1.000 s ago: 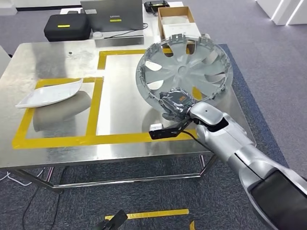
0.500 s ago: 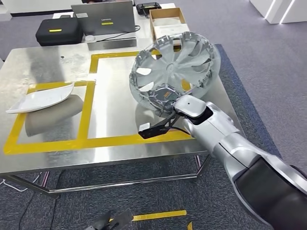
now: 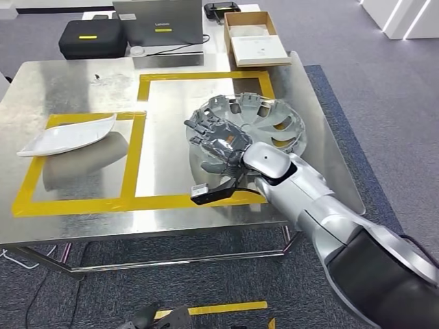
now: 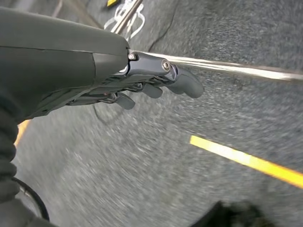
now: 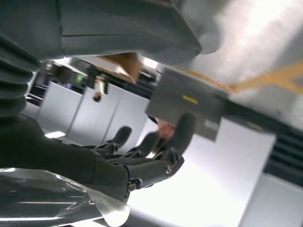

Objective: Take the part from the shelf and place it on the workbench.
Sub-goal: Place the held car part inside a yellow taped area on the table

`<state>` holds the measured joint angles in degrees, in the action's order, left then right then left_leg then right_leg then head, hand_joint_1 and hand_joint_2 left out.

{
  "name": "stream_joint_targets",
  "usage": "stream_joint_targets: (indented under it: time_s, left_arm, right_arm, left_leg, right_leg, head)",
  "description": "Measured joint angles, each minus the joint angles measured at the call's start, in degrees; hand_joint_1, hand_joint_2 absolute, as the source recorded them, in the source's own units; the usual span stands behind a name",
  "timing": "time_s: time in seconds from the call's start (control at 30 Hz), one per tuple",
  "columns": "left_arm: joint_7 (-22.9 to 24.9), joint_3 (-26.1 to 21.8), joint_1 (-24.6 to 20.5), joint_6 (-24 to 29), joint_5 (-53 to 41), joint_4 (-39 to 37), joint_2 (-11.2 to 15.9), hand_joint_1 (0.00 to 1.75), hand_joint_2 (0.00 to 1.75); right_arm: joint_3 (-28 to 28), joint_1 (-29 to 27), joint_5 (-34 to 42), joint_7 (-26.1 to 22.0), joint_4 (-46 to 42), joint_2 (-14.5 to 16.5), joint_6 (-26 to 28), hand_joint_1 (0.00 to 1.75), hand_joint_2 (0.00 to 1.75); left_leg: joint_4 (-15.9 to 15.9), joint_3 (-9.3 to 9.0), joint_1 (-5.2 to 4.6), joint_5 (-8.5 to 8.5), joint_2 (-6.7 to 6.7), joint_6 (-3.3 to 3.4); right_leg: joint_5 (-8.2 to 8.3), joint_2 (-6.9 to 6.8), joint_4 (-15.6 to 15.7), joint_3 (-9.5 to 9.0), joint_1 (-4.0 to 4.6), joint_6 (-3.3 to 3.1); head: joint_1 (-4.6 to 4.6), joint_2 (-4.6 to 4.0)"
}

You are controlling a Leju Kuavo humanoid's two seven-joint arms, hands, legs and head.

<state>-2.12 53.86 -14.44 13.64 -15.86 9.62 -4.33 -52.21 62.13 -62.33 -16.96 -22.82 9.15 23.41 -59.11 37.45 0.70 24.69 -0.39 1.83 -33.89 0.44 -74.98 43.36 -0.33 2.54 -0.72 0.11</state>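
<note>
Item: wheel cover, silver, spoked, the task's part; lying nearly flat inside the yellow-taped square at about 3 o'clock of the steel surface, its near rim under the right hand. Step in hand, as judged: the placing stage, at its close, with the part appearing to be resting on the surface, though whether the near rim is fully down is hard to tell. Right hand: reaching in from 5 o'clock on a silver arm, lying palm-down over the rim at the cover's 8 o'clock edge; fingers extended and spread over the rim. Whether they are gripping or merely resting on it cannot be told; the right wrist view is showing dark fingers apart, with a silvery edge below them. Next move, as judged: letting go fully, then lifting the hand straight up and back toward 5 o'clock without dragging the rim. Left hand: hanging over grey carpet, fingers extended and loosely apart, holding nothing. Also on the surface: white tray at 9 o'clock, well apart from the cover.
</note>
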Motion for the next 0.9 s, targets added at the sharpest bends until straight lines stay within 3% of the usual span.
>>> stream_joint_targets:
  time_s: [0.07, 0.13, 0.2, 0.3, 0.37, 0.4, 0.5, 0.57, 0.63, 0.7, 0.73, 0.83, 0.87, 0.9]
  left_arm:
    - [0.8, 1.5, -0.2, -0.5, -1.4, 0.0, 0.2, 0.0, 0.0]
    - [1.6, 3.4, -0.5, -0.9, -2.9, 0.0, 0.4, 0.0, 0.0]
    - [1.8, 4.0, -0.5, -1.2, -3.2, 0.0, 0.6, 0.0, 0.0]
    - [2.4, 4.5, -0.5, -1.8, -3.5, 0.0, 0.9, 0.0, 0.0]
    - [2.9, 4.6, -0.5, -1.9, -3.7, 0.0, 1.1, 0.0, 0.0]
    - [3.0, 4.7, -0.5, -1.7, -3.9, 0.0, 1.2, 0.0, 0.0]
    - [3.2, 4.8, -0.1, -1.0, -4.6, 0.0, 1.8, 0.0, 0.0]
    - [3.5, 5.1, 0.7, -0.7, -5.2, 0.0, 2.1, 0.0, 0.0]
    - [3.6, 5.6, 2.4, -0.4, -6.0, 0.0, 2.6, 0.0, 0.0]
    - [4.1, 5.9, 4.3, 0.1, -5.4, 0.0, 3.3, 0.0, 0.0]
    - [4.4, 5.7, 5.1, 0.9, -3.7, 0.0, 3.7, 0.0, 0.0]
    - [3.7, 1.3, 7.1, 5.2, 7.4, -0.1, 5.0, 0.0, 0.0]
    - [3.2, -1.3, 7.8, 6.7, 11.4, -0.2, 5.4, 0.0, 0.0]
    - [2.7, -4.0, 8.5, 7.9, 14.5, -0.3, 5.8, 0.0, 0.0]
  right_arm:
    - [0.7, -0.3, 0.1, -0.3, -2.2, 1.0, 1.2, 0.0, 0.0]
    - [1.7, -0.8, 0.1, -0.7, -5.3, 2.3, 2.4, 0.0, 0.0]
    - [2.2, -0.9, 0.3, -1.3, -6.6, 2.7, 2.6, 0.0, 0.0]
    - [2.6, -1.4, 0.7, -3.0, -8.6, 3.3, 3.4, 0.0, 0.0]
    - [2.6, -2.3, -0.3, -2.6, -11.1, 3.6, 3.0, 0.0, 0.0]
    - [2.6, -2.8, -1.0, -1.8, -12.7, 3.7, 2.6, 0.0, 0.0]
    - [2.6, -4.6, -1.1, 0.8, -19.7, 3.6, 1.3, 0.0, 0.0]
    - [2.9, -7.5, 0.4, 2.5, -26.4, 2.5, 1.1, 0.0, 0.0]
    - [4.1, -12.7, 4.4, 2.5, -34.2, 0.4, 2.7, 0.0, 0.0]
    - [6.9, -19.0, 12.2, -0.5, -41.4, -2.1, 5.1, 0.0, 0.0]
    - [8.8, -22.4, 17.9, -3.4, -44.8, -3.3, 5.4, 0.0, 0.0]
    - [15.9, -35.3, 36.6, -15.3, -56.0, -6.1, 2.0, 0.0, 0.0]
    - [18.4, -40.2, 41.1, -18.3, -60.1, -6.8, 0.4, 0.0, 0.0]
    - [20.8, -44.6, 44.5, -20.3, -64.1, -7.3, -1.0, 0.0, 0.0]
  left_leg:
    - [-0.1, -0.21, -0.09, 0.18, 0.03, -0.58]
    - [-0.3, -0.35, -0.17, 0.39, 0.06, -1.61]
    - [-1.8, 0.2, -0.14, 1.53, 0.11, -2.34]
    - [-11.5, 4.16, -0.04, 6.55, 0.18, -2.95]
    - [-16.2, 6.08, -0.02, 8.02, 0.18, -3.05]
    - [-15.5, 5.62, -0.02, 7.21, 0.18, -2.99]
    - [-4.8, 0.1, -0.08, 2.29, 0.17, -2.51]
    - [-0.7, -1.96, -0.2, 1.36, 0.11, -2.23]
    - [-0.3, -2.12, -0.19, 1.25, -0.03, -1.87]
    - [0.0, -2.01, 0.04, 0.76, -0.04, -1.11]
    - [0.2, -1.84, 0.17, 0.48, 0.01, -0.69]
    - [0.2, -0.81, 0.18, -0.22, 0.01, 0.02]
    - [0.2, -0.37, 0.17, -0.51, 0.01, 0.08]
    - [0.2, 0.11, 0.16, -0.84, 0.01, 0.05]
  right_leg:
    - [3.61, -0.13, 7.7, -3.51, -0.02, -0.31]
    - [6.96, -0.27, 15.7, -7.52, -0.01, -1.2]
    - [6.91, -0.32, 16.4, -8.21, -0.1, -2.19]
    - [7.12, -0.22, 16.5, -8.41, -0.18, -2.93]
    - [7.24, -0.15, 16.4, -8.44, -0.13, -3.01]
    - [7.23, -0.15, 16.4, -8.44, -0.11, -3.0]
    - [7.19, -0.08, 16.3, -8.35, 0.04, -2.81]
    - [7.28, -0.06, 16.3, -8.21, 0.28, -2.37]
    - [7.43, -0.18, 16.5, -8.25, 0.4, -1.81]
    - [5.93, -0.26, 15.6, -7.83, 0.38, -1.14]
    - [4.11, -0.26, 13.8, -7.16, 0.36, -0.8]
    - [-2.57, -0.25, 3.9, -4.27, 0.22, -0.17]
    - [-3.38, -0.25, 1.9, -4.1, 0.21, -0.1]
    - [-3.13, -0.26, 1.7, -4.89, 0.21, -0.1]
  head:
    - [0.04, 0.0]
    - [0.12, 0.0]
    - [0.3, 0.0]
    - [0.62, 0.0]
    - [0.67, 0.0]
    - [0.68, 0.0]
    - [0.71, 0.0]
    - [0.71, 0.0]
    - [0.68, 0.0]
    - [0.59, 0.0]
    - [0.5, 0.0]
    - [0.37, 0.0]
    - [0.37, 0.0]
    - [0.36, 0.0]
